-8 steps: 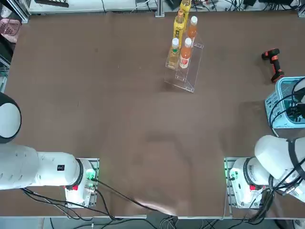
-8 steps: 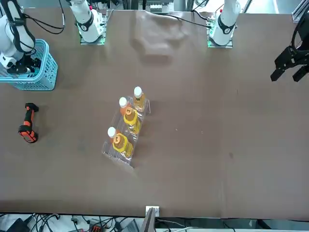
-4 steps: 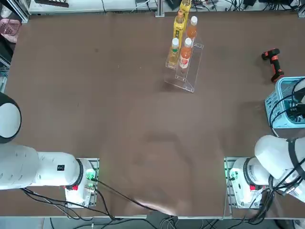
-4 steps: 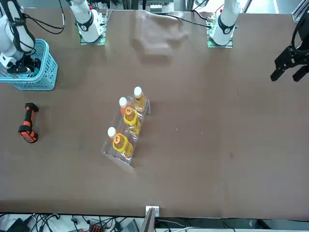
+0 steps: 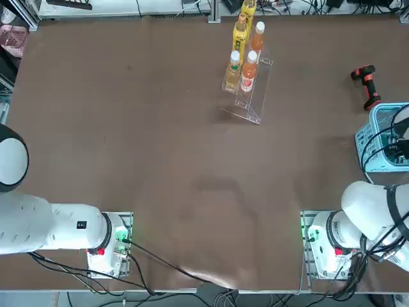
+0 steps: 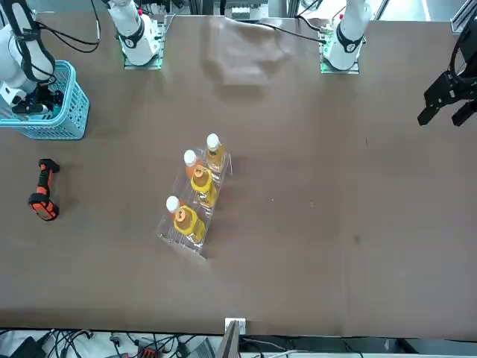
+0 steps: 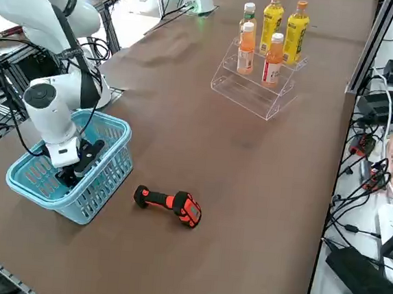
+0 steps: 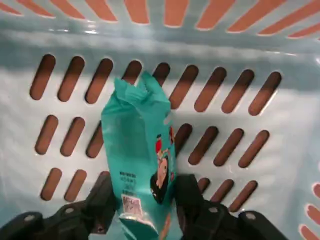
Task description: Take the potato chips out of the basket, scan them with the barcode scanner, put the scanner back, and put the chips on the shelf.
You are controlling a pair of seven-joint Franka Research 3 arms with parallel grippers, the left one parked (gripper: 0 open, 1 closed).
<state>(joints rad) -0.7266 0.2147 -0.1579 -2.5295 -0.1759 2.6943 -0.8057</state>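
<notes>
Overhead and front views face each other across the counter (image 5: 160,160) — sharing all of it; side view looks down diagonally; wrist view sits close inside the basket (image 8: 280,135).

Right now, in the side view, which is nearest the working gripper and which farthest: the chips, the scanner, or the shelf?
1. Chips: between the right gripper fingers, inside the basket.
2. Scanner: lying on the table just outside the basket.
3. Shelf: far across the table, holding the bottles.

Glossy packet (image 8: 140,160), seemingly plastic basket (image 8: 280,145)
</notes>
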